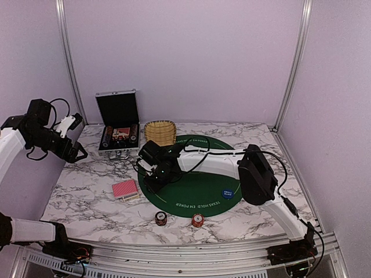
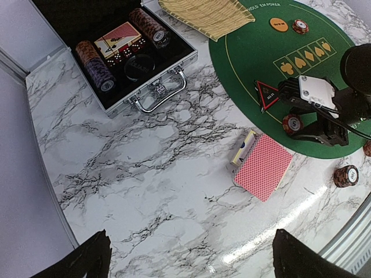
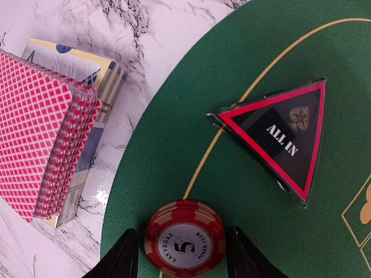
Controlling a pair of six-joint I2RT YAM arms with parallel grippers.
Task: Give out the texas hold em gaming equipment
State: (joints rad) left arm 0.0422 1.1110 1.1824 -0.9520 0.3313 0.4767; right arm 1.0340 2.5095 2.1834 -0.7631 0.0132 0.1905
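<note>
Card deck (image 1: 124,189) left of mat (image 1: 197,194), case (image 1: 118,124) behind

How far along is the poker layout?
Done: orange disc, blue disc and ALL IN marker lie on the mat. In hand: right gripper straddles a chip at the mat's edge; grip unclear. To do: deck stacked off-mat, chip rows in the case; left gripper open.

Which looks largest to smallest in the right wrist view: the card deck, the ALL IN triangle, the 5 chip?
1. card deck: largest, even though it is cropped at the left edge.
2. ALL IN triangle: mid-sized.
3. 5 chip: clearly smallest.
All lie flat at table level, but the chip is nearer the camera, which makes it look relatively bigger.
</note>
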